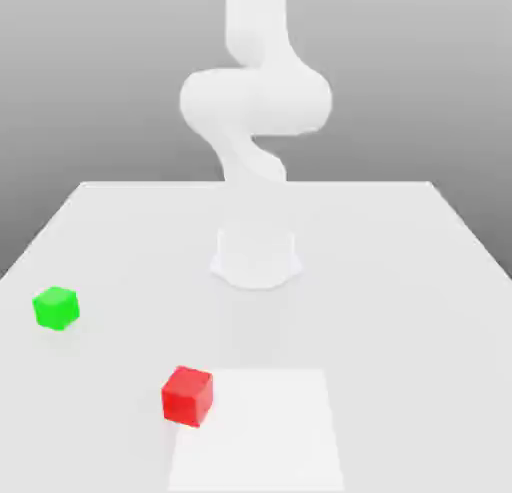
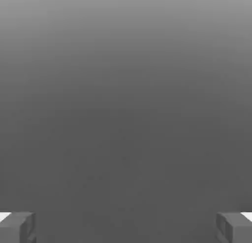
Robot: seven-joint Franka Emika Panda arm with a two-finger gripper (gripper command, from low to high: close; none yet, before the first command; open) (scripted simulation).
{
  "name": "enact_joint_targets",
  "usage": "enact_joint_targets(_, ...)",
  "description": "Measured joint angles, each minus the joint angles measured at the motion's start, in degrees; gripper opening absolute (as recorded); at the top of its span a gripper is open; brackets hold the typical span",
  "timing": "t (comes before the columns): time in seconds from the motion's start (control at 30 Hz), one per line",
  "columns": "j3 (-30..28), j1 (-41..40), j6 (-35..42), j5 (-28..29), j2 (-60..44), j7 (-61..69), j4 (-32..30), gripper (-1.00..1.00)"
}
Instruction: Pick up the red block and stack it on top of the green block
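Desk: while you look down it, bare around both cubes.
Red cube: overlaps the pale square's edge; probably light, stiff; take opposite side faces.
Green cube: towards the exterior view's left.
Jaws: wide apart, empty.

A simulated lab-like scene, shown by the plain rendered table, white robot arm and blank grey backdrop beyond the spread fingers
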State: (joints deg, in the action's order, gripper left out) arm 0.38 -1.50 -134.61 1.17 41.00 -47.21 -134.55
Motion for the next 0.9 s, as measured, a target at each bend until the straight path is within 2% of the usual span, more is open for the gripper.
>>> enact_joint_targets(0.43, -1.6, -7.0, -16.1, 3.7, -27.9, -5.7, -15.4, 0.00)
enact_joint_targets(0.63, -3.4, -8.6, -23.5, -0.1, -40.2, -4.3, -22.4, 0.00)
enact_joint_targets(0.83, -2.1, -9.6, -33.6, -3.1, -52.6, -2.5, -22.0, 0.00)
enact_joint_targets(0.87, -1.8, -9.8, -35.3, -3.1, -54.6, -2.4, -21.7, -1.00)
enact_joint_targets(0.9, -1.8, -9.8, -35.3, -3.1, -54.6, -2.4, -21.7, -1.00)
